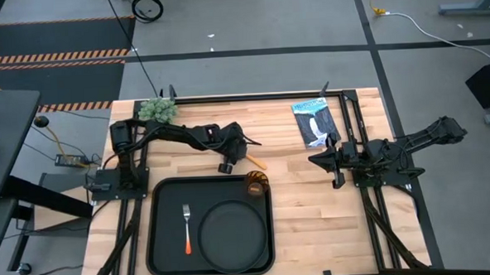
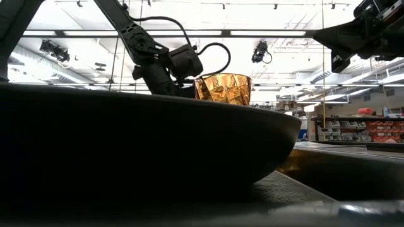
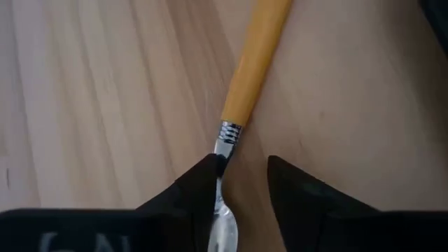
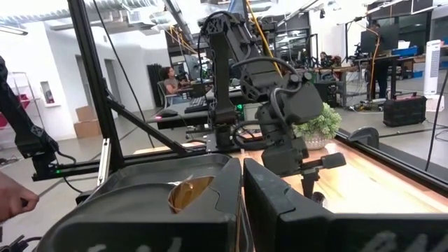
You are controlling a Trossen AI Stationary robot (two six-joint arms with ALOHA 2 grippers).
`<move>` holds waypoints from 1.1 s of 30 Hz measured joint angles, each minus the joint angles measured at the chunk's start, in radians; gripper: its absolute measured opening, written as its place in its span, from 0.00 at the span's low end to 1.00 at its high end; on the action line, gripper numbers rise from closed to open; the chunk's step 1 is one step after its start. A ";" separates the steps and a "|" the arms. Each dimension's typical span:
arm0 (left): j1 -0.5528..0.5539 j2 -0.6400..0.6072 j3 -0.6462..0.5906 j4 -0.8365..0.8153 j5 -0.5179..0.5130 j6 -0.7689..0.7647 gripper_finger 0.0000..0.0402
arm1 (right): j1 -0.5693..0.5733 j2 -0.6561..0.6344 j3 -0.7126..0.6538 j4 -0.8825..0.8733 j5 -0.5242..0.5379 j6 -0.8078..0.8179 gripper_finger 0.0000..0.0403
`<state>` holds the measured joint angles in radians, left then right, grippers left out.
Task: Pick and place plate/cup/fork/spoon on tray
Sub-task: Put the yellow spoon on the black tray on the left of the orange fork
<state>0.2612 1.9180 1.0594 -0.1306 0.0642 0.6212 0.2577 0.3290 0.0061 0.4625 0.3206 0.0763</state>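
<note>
The spoon (image 3: 255, 63) lies flat on the wooden table just beyond the tray's far right corner, its orange handle (image 1: 257, 162) pointing away from my left gripper. My left gripper (image 3: 241, 164) is open and low over the table, its fingers on either side of the spoon's silver neck; it also shows in the high view (image 1: 244, 157). The black tray (image 1: 158, 232) holds the round black plate (image 1: 231, 229), the fork (image 1: 187, 227) and the amber cup (image 1: 256, 185). My right gripper (image 1: 316, 161) is shut and empty, at the table's right. My left gripper comes down at the spoon slanting from above, with its fingers on either side of the spoon. One finger (image 3: 203, 185) stands right against the silver neck (image 3: 222, 143); whether it touches I cannot tell. The spoon lies flat on the table.
A small green plant (image 1: 155, 110) stands at the table's far left and a blue-and-black packet (image 1: 315, 122) lies at the far right. Black frame rails run along both sides of the table. Bare wood lies between the tray and the right arm.
</note>
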 joint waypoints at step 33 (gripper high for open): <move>-0.022 -0.047 -0.006 -0.099 -0.066 0.025 0.04 | 0.000 0.000 0.000 0.014 0.000 0.000 0.06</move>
<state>0.2390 1.8709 1.0534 -0.2295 -0.0022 0.6465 0.2575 0.3290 0.0061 0.4763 0.3206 0.0765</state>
